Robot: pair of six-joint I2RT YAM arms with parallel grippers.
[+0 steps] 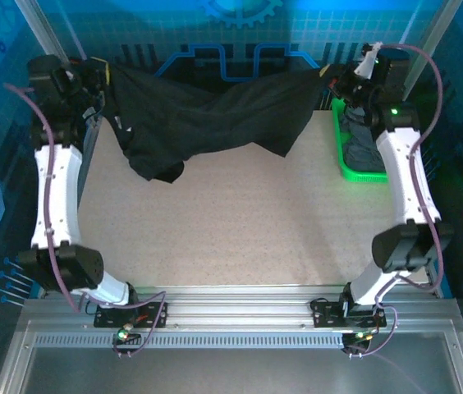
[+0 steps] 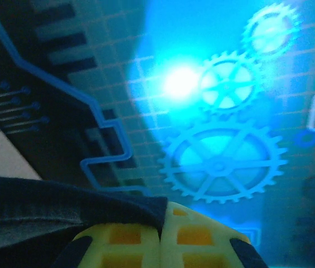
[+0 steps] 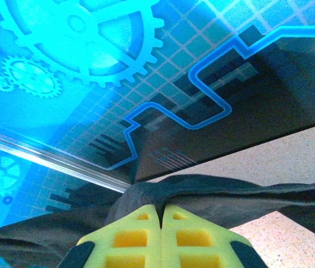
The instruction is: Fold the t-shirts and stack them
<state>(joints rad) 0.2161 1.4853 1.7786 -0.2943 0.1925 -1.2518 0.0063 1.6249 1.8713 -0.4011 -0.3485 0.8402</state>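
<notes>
One black t-shirt hangs stretched between the two grippers over the far part of the table. Its top edge runs nearly level from one side to the other. The middle sags, and one bunched fold droops lower toward the left, close above the tabletop.

The left gripper is closed on the shirt's left end. In the left wrist view its two yellow fingers meet along a single seam, with dark cloth pinched at the tips and trailing off to the left. The right gripper is likewise clamped on the right end. There, two yellow fingers press together with a ridge of black fabric caught between them, and cloth spreads to both sides.

One bright green basket sits at the right edge of the table, partly under the right arm. A heap of dark grey cloth lies inside it. This is probably more t-shirts, though the arm covers too much of it to count them.
</notes>
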